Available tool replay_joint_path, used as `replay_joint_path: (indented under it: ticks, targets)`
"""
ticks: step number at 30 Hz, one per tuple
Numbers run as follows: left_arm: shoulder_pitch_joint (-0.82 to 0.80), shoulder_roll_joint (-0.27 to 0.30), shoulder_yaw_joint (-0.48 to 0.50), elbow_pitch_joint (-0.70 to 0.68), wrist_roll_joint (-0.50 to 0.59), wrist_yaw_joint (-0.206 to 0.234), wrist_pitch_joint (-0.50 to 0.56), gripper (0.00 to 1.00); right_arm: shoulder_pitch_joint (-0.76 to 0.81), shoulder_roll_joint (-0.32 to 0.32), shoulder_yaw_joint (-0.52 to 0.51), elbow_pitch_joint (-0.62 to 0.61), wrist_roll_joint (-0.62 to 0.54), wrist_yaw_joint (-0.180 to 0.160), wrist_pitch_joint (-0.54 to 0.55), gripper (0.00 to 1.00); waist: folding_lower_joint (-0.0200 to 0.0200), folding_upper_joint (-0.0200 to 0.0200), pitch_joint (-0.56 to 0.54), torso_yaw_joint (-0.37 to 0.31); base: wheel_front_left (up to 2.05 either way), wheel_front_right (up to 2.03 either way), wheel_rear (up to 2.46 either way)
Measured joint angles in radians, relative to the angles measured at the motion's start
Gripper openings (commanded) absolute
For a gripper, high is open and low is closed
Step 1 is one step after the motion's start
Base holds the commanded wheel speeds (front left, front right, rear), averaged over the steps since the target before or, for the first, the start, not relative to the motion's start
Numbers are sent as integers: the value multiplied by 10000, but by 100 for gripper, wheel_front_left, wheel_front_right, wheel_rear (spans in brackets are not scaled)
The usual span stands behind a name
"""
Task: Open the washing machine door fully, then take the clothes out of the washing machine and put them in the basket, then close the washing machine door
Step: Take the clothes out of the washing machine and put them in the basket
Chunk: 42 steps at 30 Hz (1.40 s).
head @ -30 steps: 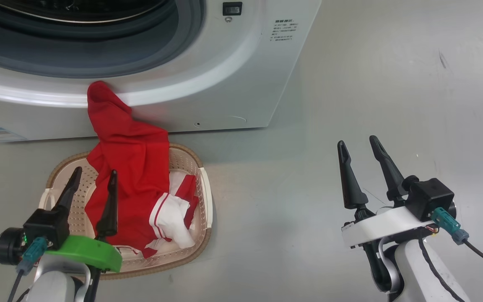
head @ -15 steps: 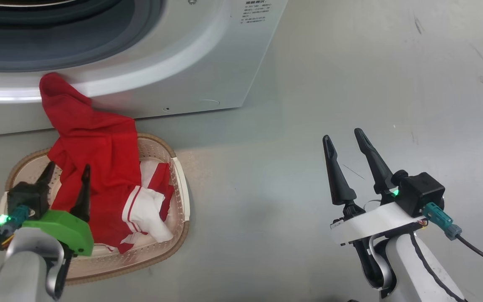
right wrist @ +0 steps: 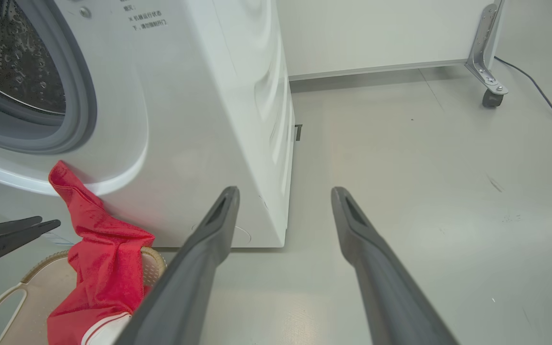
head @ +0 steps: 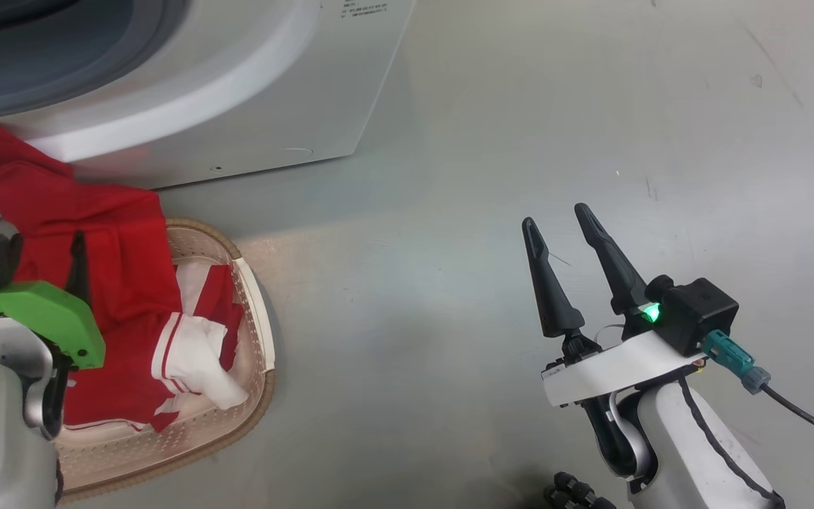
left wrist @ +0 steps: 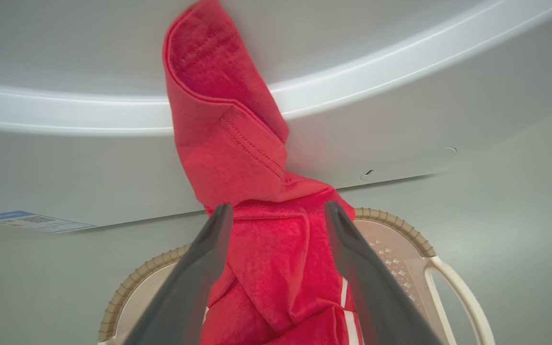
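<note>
Head view, clothes [head: 117, 283]: mostly in the basket [head: 255, 311]. Their upper end stands out over the rim and leans on the washer [head: 237, 85] front, below the opening.
Head view, left tool [head: 50, 244]: above the basket, partly cut by the frame edge, so the spread cannot be read here.
Head view, right tool [head: 555, 215]: jaws wide and empty, over bare floor [head: 449, 212], well apart from the basket.
Left wrist view, left tool: jaws wide, nothing held. The red cloth lies beyond them.
Left wrist view, adds over head view: the stitched hem of the leaning end, and a blue label [left wrist: 27, 220] low on the washer.
Right wrist view, adds over both: part of the drum [right wrist: 12, 52], the washer's side, and a caster [right wrist: 489, 98] and cable [right wrist: 539, 91] farther off.
Risk, door: judged likely to pinch the leaning end when swung shut, because that end rests on the front face.
Risk, basket: the tall fold may topple onto the floor if a tool brushes it.
Risk, drum: seen only in part, so a leftover garment cannot be ruled out.
</note>
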Motion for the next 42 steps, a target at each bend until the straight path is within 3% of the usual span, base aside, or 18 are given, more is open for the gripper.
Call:
replay_joint_path:
  ticks: [17,24,39,40,41,42]
  targets:
    - [-1623,405,700,1622,-510,573,1160,100,-313,19,412,-184,387,-178,0,100,0,0,579,-849,0,0,0]
    - [-2053,690,732,2115,-420,731,1269,100,-334,23,608,-232,449,-259,0,100,0,0,776,-1057,0,0,0]
    - [-2942,732,775,2980,-307,1064,1231,99,-386,27,899,-249,451,-364,0,100,0,0,1031,-1222,0,0,0]
    - [-2994,732,779,2995,-307,1066,1145,57,-387,27,909,-249,451,-416,0,100,0,0,1041,-1226,0,0,0]
    - [-3050,732,780,3014,-307,1066,1106,25,-388,27,918,-249,451,-426,0,100,0,0,1050,-1227,0,0,0]
    - [-3087,729,779,3062,-307,1066,1103,0,-392,27,926,-249,451,-430,0,100,0,0,1057,-1226,0,0,0]
